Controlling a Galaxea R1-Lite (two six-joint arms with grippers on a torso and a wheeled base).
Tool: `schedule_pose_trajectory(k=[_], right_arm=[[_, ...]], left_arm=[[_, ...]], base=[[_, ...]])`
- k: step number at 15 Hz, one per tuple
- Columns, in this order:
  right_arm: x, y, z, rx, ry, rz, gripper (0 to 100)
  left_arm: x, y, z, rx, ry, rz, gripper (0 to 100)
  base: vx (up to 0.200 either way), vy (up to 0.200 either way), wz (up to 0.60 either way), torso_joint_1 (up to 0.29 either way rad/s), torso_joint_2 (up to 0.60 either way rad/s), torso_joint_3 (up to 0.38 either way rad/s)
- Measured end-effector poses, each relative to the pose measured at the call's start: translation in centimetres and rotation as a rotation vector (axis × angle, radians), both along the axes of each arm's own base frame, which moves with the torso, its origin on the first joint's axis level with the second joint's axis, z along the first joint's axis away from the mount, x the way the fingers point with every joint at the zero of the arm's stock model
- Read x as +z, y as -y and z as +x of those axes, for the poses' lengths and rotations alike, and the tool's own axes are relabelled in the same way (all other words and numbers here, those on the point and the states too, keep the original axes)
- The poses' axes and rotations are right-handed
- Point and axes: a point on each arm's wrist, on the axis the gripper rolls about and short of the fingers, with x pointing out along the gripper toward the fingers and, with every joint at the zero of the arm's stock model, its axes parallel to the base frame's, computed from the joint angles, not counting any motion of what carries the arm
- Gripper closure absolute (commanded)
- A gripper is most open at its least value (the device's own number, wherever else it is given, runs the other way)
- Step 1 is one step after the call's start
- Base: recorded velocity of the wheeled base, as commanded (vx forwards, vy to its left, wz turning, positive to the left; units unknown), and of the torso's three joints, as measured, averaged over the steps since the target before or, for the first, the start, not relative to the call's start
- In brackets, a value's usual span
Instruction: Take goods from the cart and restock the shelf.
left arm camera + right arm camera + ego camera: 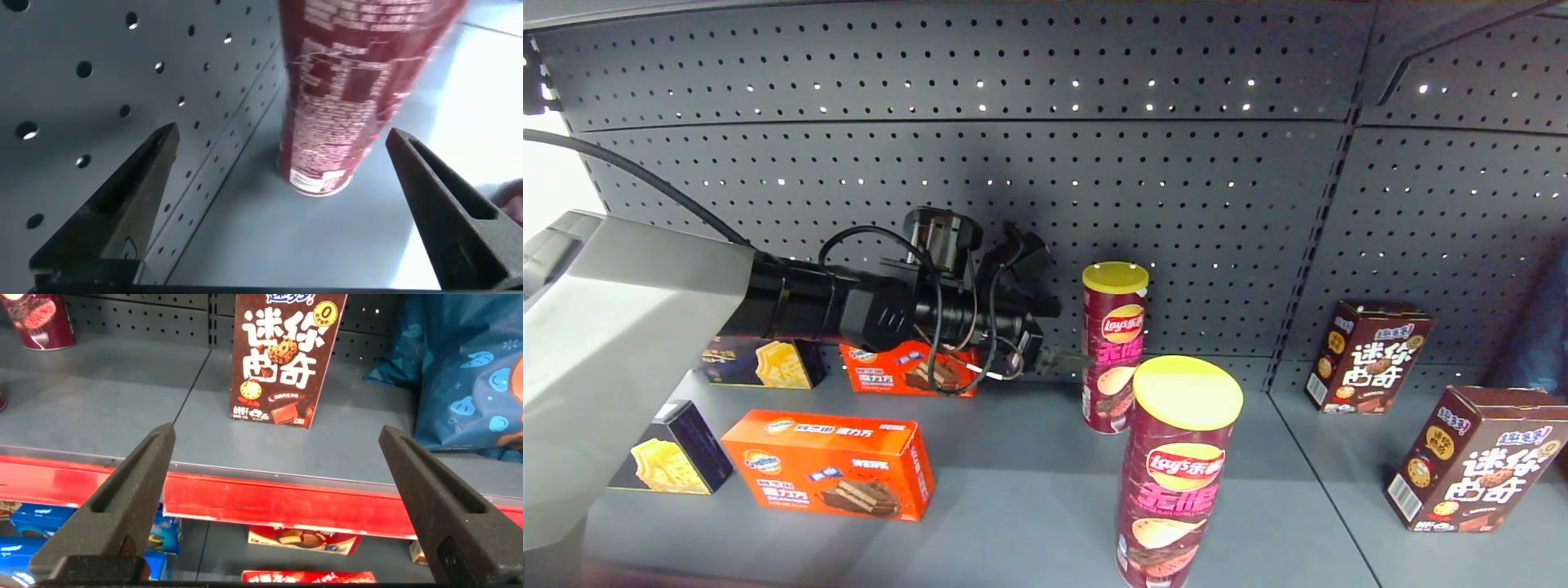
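Observation:
Two tall maroon chips cans with yellow lids stand upright on the grey shelf (1029,490). The rear can (1112,347) is close to the pegboard, and the front can (1176,474) is near the shelf's front. My left gripper (1066,358) sits just left of the rear can, at about mid-height. In the left wrist view the left gripper (282,137) is open, and the rear can (351,90) stands just beyond its fingertips. My right gripper (275,434) is open and holds nothing. It faces the shelf's red front edge (245,494), below a brown biscuit box (278,359).
Two orange cake boxes (829,474) (907,371) and two dark boxes (674,457) (764,363) lie on the shelf's left part. On the right stand two brown biscuit boxes (1368,355) (1474,457). A blue bag (466,376) lies beside the biscuit box. The pegboard wall (1013,163) closes the back.

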Motion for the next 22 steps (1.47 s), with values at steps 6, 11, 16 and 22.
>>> schedule_pose_trajectory(k=[6,11,16,22], right_arm=[[0.0,0.0,0.0,-0.001,0.000,0.001,0],[0.0,0.0,0.0,-0.001,0.000,0.002,0],[0.0,0.0,0.0,-0.001,0.000,0.000,0],[0.0,0.0,0.0,0.000,0.000,0.000,0]], left_arm=[[0.3,1.2,-0.6,0.071,0.007,0.039,0],[1.3,1.7,-1.5,0.096,0.009,0.035,0],[1.7,0.8,-2.9,0.144,0.006,0.065,0],[2.6,0.0,-4.6,0.247,0.031,0.125,0]], base=[[0.000,0.000,0.00,0.000,0.00,0.000],[0.000,0.000,0.00,0.000,0.00,0.000],[0.000,0.000,0.00,0.000,0.00,0.000],[0.000,0.000,0.00,0.000,0.00,0.000]])
